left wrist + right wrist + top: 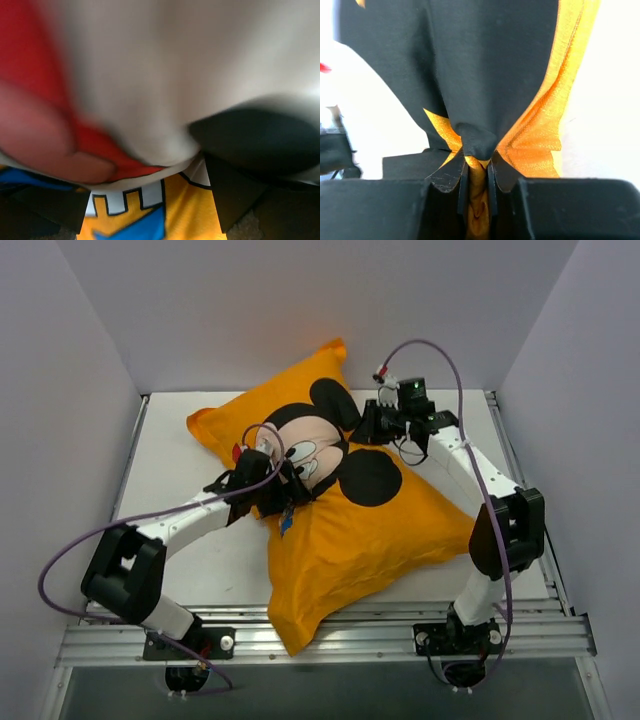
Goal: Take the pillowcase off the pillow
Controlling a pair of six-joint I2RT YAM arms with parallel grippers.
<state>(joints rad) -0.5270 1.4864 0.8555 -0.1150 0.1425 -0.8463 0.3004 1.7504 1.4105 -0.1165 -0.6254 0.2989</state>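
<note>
Pillowcase (350, 540) lies Mickey face up, diagonal across white table (200, 570); stuffed plump, pillow hidden inside.
Left gripper (283, 483) sits on face print, jaws spread wide, nothing pinched; wrist view blurred by fabric close to lens.
Right gripper (477, 165) at black ear near case's right edge - fingers (451, 175) closed tight on raised fold of orange-and-black fabric.

Right above the left pincer (144, 186), the pillowcase (150, 85) sits so close that it blurs into soft red, pale and black patches. Both of this pincer's fingers (235, 200) are cut off by the lower edge. The fold pinched in the right pincer (477, 169) runs down between its fingers and out of sight. Left of that pincer, a dark blurred shape (335, 150) is cut by the edge and cannot be identified. The pillow is wholly hidden inside the pillowcase.
</note>
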